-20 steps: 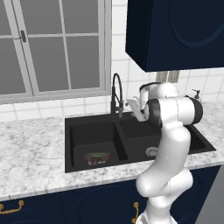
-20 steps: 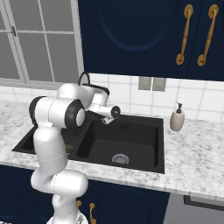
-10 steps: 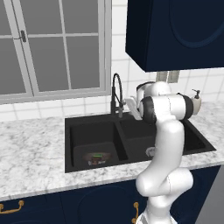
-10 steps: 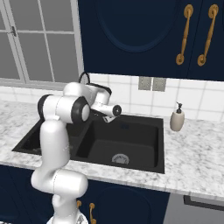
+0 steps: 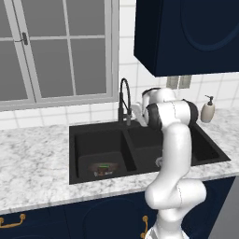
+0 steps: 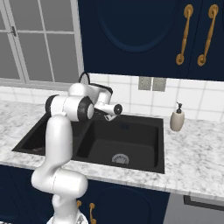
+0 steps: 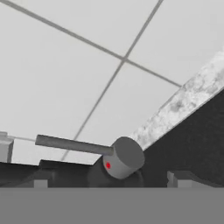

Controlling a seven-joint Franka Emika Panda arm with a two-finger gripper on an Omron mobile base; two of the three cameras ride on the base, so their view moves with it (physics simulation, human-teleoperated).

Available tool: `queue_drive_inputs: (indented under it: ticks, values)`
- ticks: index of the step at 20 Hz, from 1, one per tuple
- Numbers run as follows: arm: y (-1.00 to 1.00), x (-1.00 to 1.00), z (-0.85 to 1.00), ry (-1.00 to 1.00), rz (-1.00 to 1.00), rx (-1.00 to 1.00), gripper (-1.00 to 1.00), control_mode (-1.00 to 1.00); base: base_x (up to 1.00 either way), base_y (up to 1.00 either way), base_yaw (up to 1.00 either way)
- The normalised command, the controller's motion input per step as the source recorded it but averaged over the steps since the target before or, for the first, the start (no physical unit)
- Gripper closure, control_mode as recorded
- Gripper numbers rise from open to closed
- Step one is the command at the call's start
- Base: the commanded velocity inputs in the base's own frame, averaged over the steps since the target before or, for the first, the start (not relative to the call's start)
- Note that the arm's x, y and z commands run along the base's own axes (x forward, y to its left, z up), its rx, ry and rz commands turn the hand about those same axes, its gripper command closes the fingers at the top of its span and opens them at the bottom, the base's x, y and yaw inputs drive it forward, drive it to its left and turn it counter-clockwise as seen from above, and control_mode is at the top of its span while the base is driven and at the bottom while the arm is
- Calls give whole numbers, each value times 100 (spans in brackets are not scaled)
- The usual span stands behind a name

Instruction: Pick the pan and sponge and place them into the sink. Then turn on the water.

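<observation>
the hand [image 7: 109, 179] sits low against the faucet's valve, and in the hand view the grey cylindrical knob [image 7: 124, 156] with its red dot and thin lever [image 7: 72, 145] lies just above the two dark fingertips [image 7: 177, 178]; whether the hand is released or clenched i cannot tell, since the tips show only at the bottom edge. from the base views the wrist is just to the right of the black arched faucet [image 5: 124, 100], close to the tiled wall [image 7: 87, 65]. the likely step is turning on the water, and the risk lies here: the lever is slim and the hand comes at it from an angle, so a push could slide off it, or the fingers could scrape the wall or jam against the faucet stem. the sink [image 5: 84, 140] holds the pan [image 5: 93, 164] in its left basin with the green sponge [image 5: 104, 166] on it, so water may run into the other basin if the spout points there. the soap bottle [image 6: 177, 119] stands well apart on the worktop [image 6: 197, 162].
</observation>
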Motion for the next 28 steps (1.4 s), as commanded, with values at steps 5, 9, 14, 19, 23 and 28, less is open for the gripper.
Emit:
queue_drive_inputs:
  ticks: [5,9,14,19,23,28]
  values:
    - [6,39,-20,0,0,0,-100,-100,0,0,0]
    - [2,33,-18,0,0,1,-100,-100,0,0,0]
    - [0,9,-7,0,0,0,100,-100,0,0,0]
    - [0,10,-13,0,-1,9,100,-100,0,0,0]
    - [-6,10,-22,0,-9,24,100,-100,0,0,0]
    - [-11,11,-14,5,-22,24,100,-100,0,0,0]
